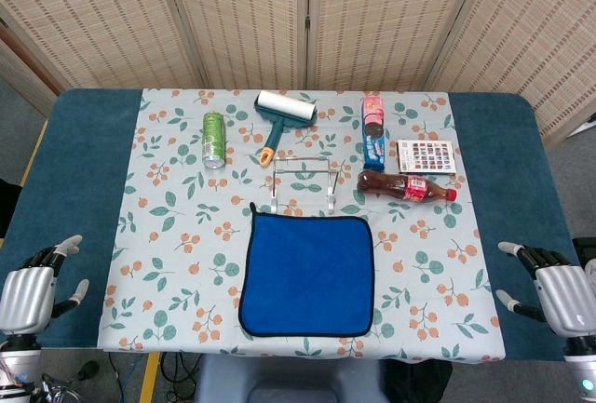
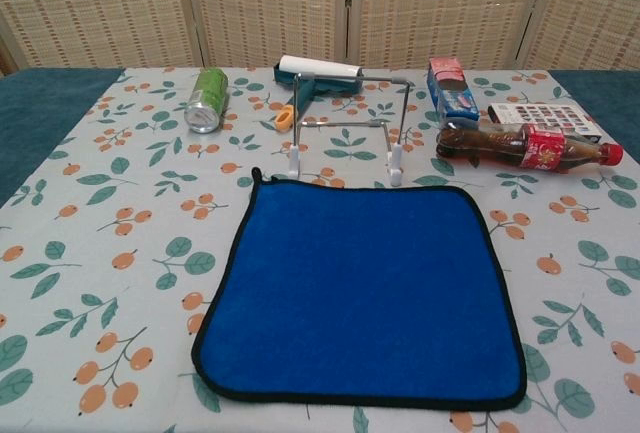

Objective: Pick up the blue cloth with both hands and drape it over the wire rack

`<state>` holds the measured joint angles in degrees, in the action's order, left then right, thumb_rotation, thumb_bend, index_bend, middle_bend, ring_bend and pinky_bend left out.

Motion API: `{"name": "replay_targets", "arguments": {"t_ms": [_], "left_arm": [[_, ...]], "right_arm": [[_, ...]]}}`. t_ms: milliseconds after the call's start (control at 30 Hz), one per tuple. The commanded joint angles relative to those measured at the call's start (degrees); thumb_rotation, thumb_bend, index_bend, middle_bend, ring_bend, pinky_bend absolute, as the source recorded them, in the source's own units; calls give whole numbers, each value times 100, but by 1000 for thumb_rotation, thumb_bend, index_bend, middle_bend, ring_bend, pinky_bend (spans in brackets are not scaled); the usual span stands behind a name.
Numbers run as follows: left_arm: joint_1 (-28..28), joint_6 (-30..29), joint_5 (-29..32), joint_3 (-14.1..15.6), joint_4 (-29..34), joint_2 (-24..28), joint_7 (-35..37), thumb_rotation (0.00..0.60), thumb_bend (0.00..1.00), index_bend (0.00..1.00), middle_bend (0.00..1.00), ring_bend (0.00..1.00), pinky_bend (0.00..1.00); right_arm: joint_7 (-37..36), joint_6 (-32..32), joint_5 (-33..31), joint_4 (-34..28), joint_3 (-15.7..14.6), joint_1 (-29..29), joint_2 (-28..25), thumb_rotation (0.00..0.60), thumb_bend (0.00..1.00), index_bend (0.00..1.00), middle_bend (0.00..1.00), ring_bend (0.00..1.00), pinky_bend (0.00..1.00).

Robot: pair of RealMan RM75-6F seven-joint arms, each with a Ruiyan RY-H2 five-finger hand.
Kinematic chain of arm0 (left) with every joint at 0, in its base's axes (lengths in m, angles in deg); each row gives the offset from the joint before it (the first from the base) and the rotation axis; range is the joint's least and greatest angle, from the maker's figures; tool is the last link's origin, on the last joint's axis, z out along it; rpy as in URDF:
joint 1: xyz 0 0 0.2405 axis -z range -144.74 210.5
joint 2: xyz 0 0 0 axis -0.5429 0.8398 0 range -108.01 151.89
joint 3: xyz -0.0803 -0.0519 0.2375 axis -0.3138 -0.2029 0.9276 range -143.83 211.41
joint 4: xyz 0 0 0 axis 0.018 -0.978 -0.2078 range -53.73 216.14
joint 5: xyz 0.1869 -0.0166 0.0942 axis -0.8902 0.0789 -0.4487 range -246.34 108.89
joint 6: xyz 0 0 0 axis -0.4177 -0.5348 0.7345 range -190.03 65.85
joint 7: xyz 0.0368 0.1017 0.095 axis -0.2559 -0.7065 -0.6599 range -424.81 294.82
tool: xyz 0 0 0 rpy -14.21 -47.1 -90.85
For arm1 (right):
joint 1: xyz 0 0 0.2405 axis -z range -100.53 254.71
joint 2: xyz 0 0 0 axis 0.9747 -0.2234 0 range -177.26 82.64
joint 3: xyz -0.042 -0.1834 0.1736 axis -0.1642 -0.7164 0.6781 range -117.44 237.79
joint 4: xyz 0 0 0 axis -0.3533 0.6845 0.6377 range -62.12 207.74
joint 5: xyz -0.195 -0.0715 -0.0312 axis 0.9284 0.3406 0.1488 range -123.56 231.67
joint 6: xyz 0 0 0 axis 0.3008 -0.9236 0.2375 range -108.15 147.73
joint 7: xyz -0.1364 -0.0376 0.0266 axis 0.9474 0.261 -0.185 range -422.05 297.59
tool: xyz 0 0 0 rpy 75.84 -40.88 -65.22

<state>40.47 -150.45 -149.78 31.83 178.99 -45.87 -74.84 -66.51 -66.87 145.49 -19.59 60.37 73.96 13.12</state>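
The blue cloth (image 1: 307, 274) is lying flat and fully spread on the patterned tablecloth (image 1: 158, 263), at the near centre of the table; it is roughly square, so no clear long axis is showing; its edges are running parallel to the table edges, and a small loop at its far-left corner is pointing away from the robot, toward the rack. The wire rack (image 1: 302, 182) is standing upright just beyond the cloth's far edge, its white feet close to that edge but apart from it; its top bar is running left to right.

The left hand (image 1: 33, 289) is hanging off the near-left corner of the table, fingers apart, holding nothing; the right hand (image 1: 557, 291) is sitting likewise at the near-right corner, fingers spread and empty; both are well apart from the cloth; neither is showing in the chest view.

Behind the rack, a lint roller (image 1: 282, 116) is lying with its handle pointing toward the robot; a green can (image 1: 214, 139) is lying on its side to the left; a cola bottle (image 1: 406, 185) is lying to the right, cap pointing right; a biscuit packet (image 1: 374, 129) and a card of coloured squares (image 1: 426, 156) are lying near it.
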Motion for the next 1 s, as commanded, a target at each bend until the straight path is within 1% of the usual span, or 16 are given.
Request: {"name": "replay_targets", "arguments": {"t_ms": [33, 300, 533, 700, 867, 1000], "left_arm": [[-17, 6, -14, -9, -3, 3, 3, 600, 295, 193, 334, 289, 385], [-42, 1, -181, -33, -65, 24, 133, 600, 295, 197, 334, 289, 384], [41, 80, -598, 51, -227, 13, 316, 600, 295, 211, 334, 298, 385], [187, 208, -1053, 160, -296, 1, 510, 600, 295, 217, 334, 313, 385], [424, 382, -1672, 325, -397, -79, 753, 600, 295, 230, 347, 353, 401], [661, 563, -2091, 408, -479, -226, 831, 600, 295, 245, 411, 402, 450]], "right_arm": [[-20, -16, 11, -3, 3, 5, -1, 600, 170, 262, 360, 337, 369], [-39, -67, 54, 7, 15, 16, 6, 600, 169, 262, 361, 337, 369], [-69, -82, 71, 14, 29, 13, 8, 600, 169, 262, 361, 337, 369], [-94, -82, 75, 15, 35, 11, 0, 600, 169, 262, 361, 337, 369], [-102, -59, 70, 19, 33, 6, -5, 600, 170, 262, 361, 337, 369], [-112, -46, 73, 16, 36, -3, -7, 600, 170, 262, 361, 337, 372]]}}
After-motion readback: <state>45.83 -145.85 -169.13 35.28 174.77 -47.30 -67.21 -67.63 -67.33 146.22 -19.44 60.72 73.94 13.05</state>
